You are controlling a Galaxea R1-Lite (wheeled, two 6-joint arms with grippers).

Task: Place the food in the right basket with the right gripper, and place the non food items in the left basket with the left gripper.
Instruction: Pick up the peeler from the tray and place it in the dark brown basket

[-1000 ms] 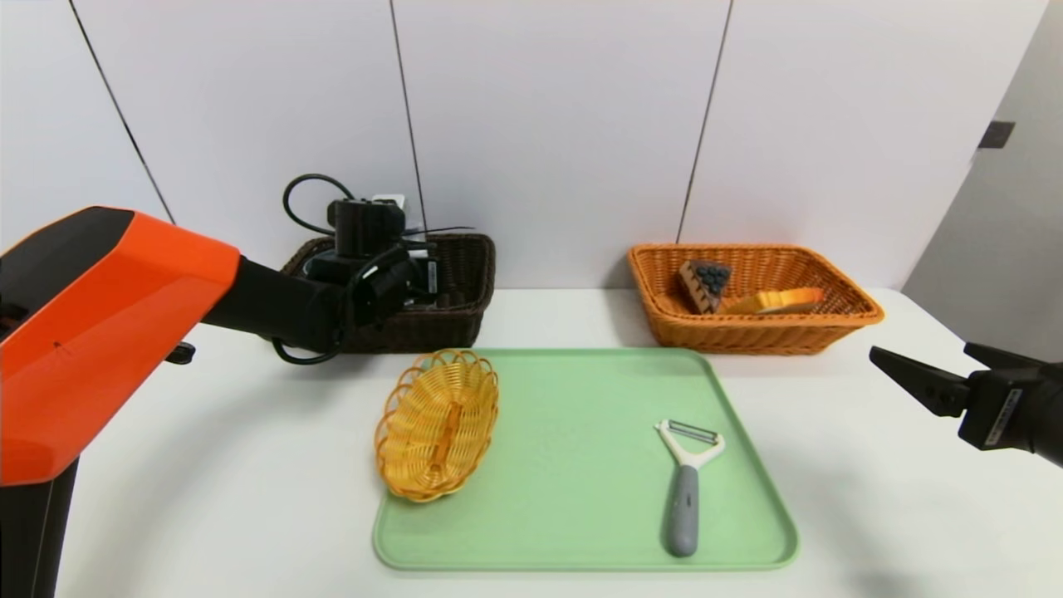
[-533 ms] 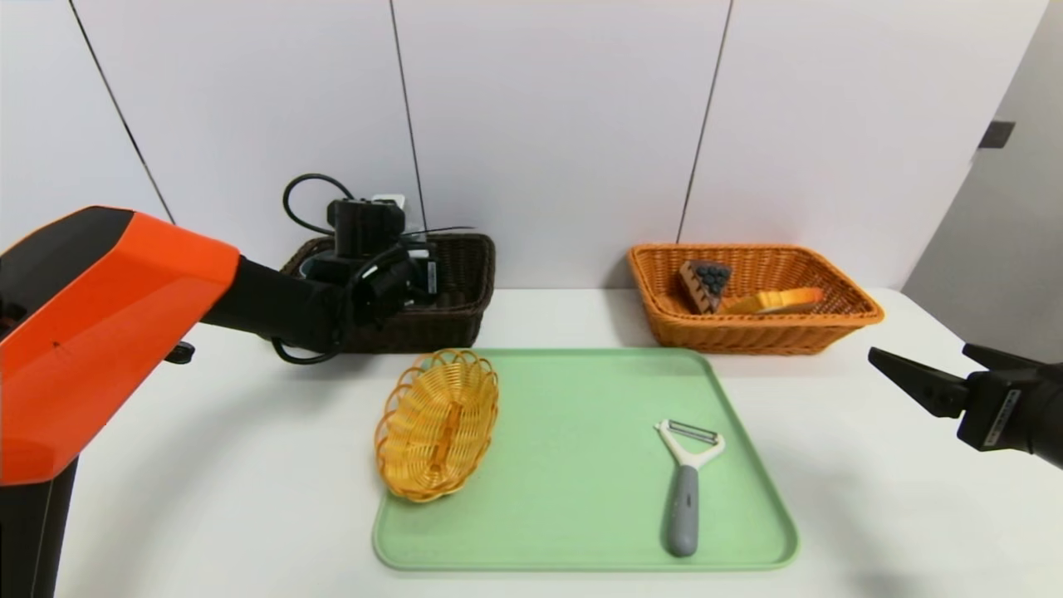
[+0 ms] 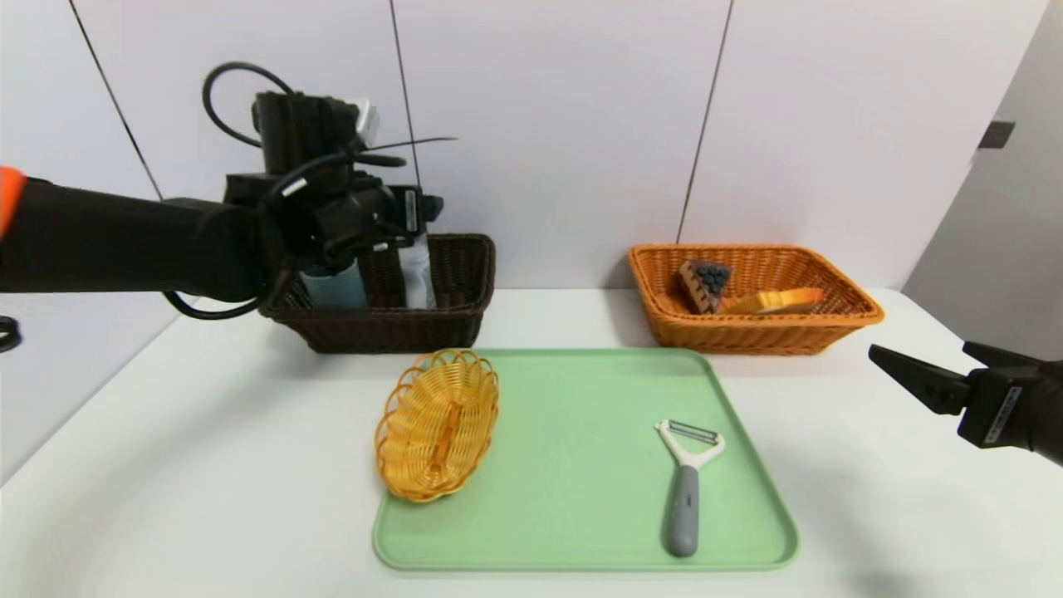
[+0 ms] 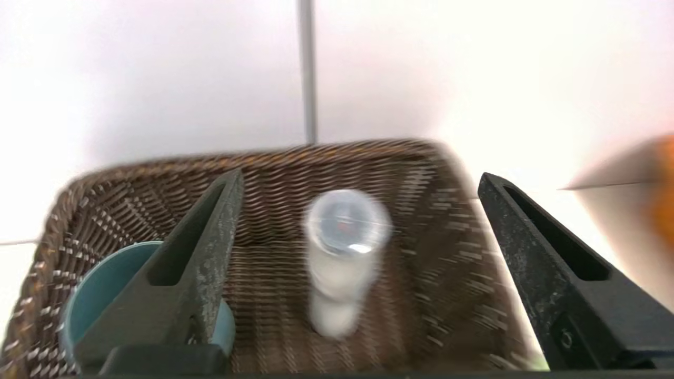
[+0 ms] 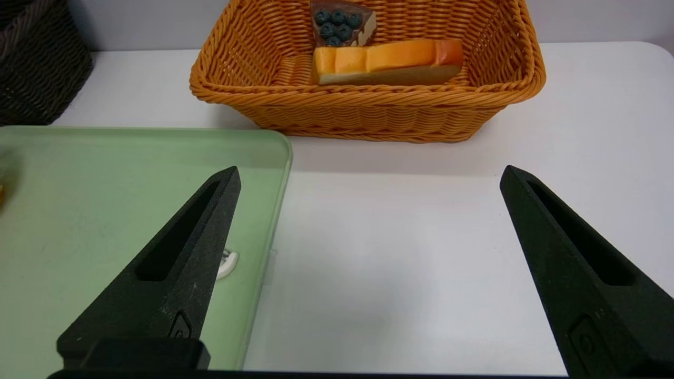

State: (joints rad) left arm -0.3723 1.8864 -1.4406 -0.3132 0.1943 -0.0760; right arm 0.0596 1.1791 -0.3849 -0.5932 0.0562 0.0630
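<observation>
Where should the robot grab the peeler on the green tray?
Probably the peeler by the middle of its grey handle, coming from above with fingers across it. It lies flat, and the handle is long, thick and straight, while the white blade end is wide.

The surface [image 3: 208, 465] is a plain white top, and its far edge meets the wall [image 3: 548, 124]. The wall consists of smooth pale panels divided by thin dark seams [image 3: 704, 124] running from the top down to the surface. Beyond the surface's right edge stands a grey wall section [image 3: 988, 241] with a small dark fitting [image 3: 996, 134] mounted on it. Lighting is even and diffuse, producing soft shadows.
</observation>
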